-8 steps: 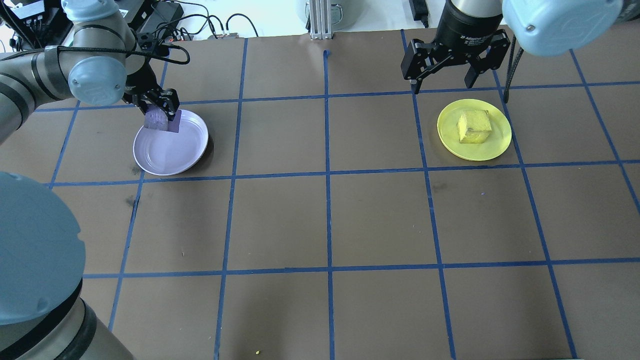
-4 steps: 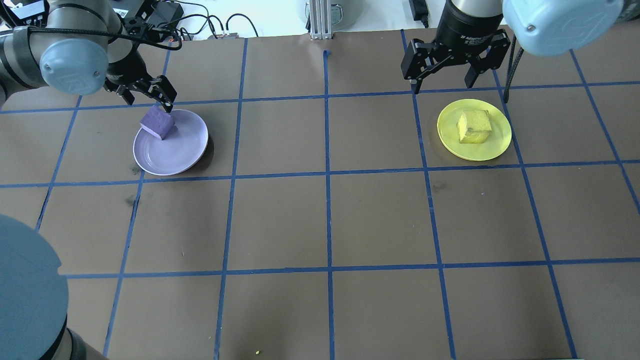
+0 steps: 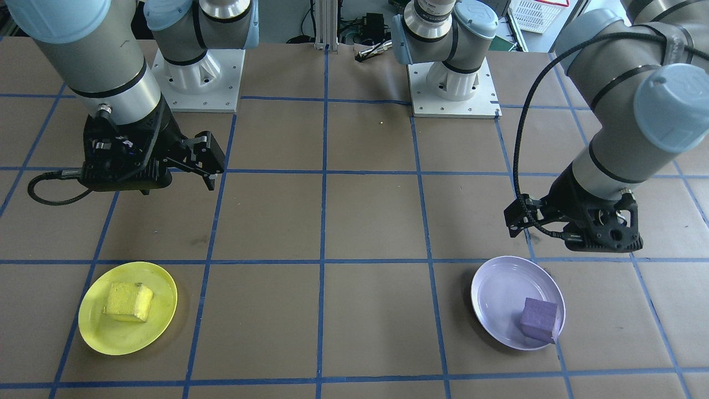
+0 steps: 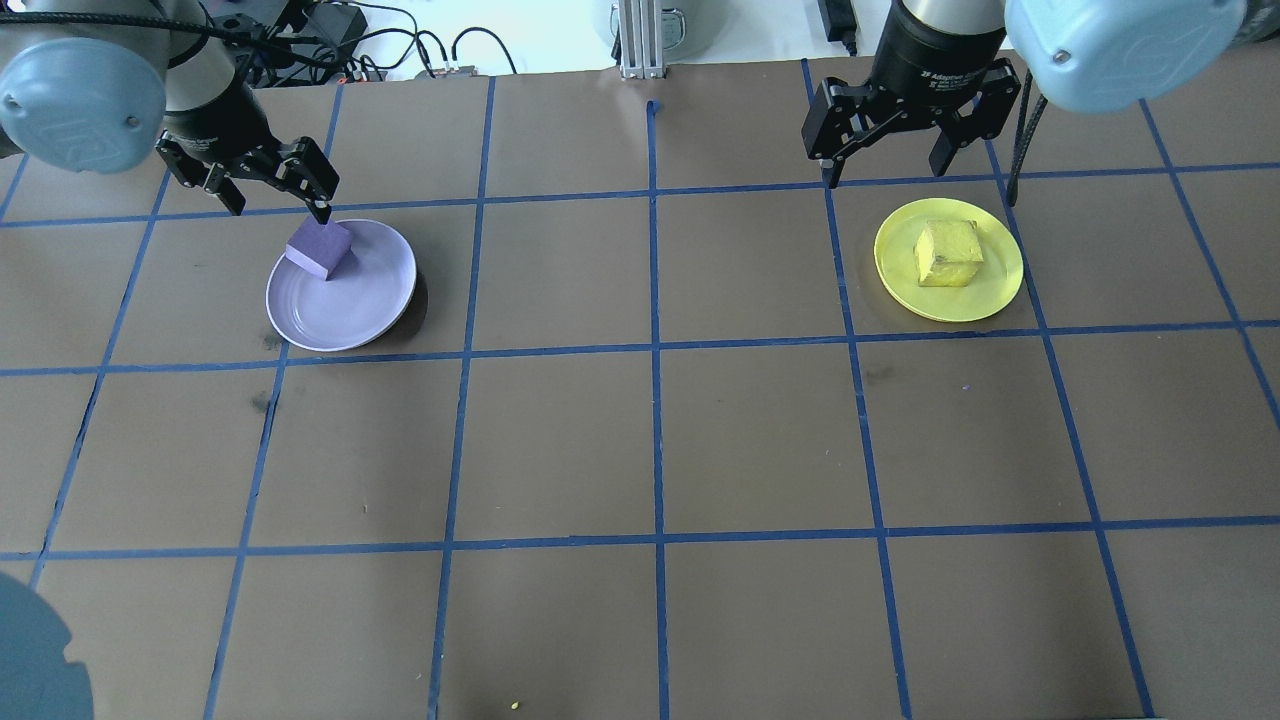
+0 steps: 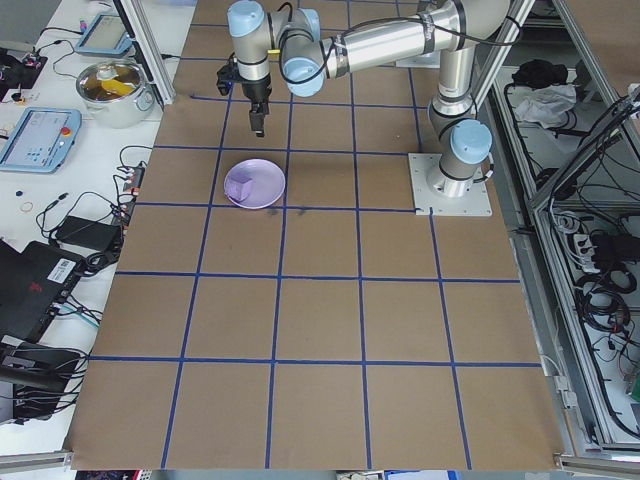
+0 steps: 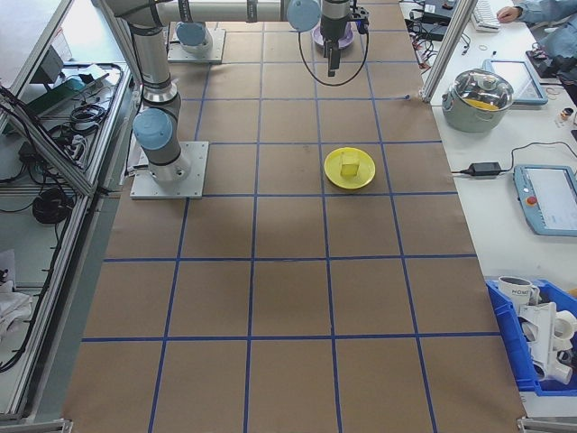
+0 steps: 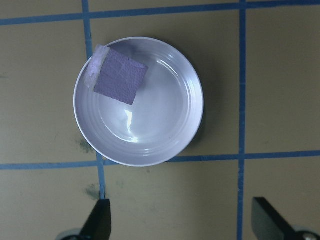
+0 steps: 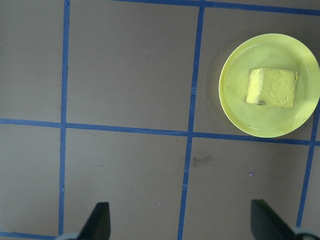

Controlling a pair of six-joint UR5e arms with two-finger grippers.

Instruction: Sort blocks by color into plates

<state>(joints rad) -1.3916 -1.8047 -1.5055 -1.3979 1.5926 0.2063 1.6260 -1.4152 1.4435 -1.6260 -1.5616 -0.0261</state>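
The light purple block (image 4: 320, 247) (image 3: 538, 318) (image 7: 120, 76) lies tilted against the far-left rim of the lavender plate (image 4: 350, 310) (image 3: 498, 293) (image 7: 160, 130). My left gripper (image 4: 277, 197) (image 7: 182, 222) hangs open just beyond that plate's far edge, above the table, with nothing between its fingers. On the other side, the yellow block (image 4: 948, 253) (image 3: 128, 301) (image 8: 272, 87) sits in the yellow plate (image 4: 988, 295) (image 3: 111, 335) (image 8: 235, 100). My right gripper (image 4: 885, 168) (image 8: 181, 220) is open and empty, raised past the yellow plate's far rim.
The brown table top carries a blue tape grid. Cables and boxes (image 4: 330, 30) and an aluminium post (image 4: 637, 40) line the far edge. Both arm bases (image 3: 194, 77) (image 3: 451, 83) stand at the robot's side of the table. A tiny yellow crumb (image 4: 515, 705) lies near the front.
My left gripper, already open, drew back up from the purple block. The block still rests in the lavender plate. The right arm has not moved.
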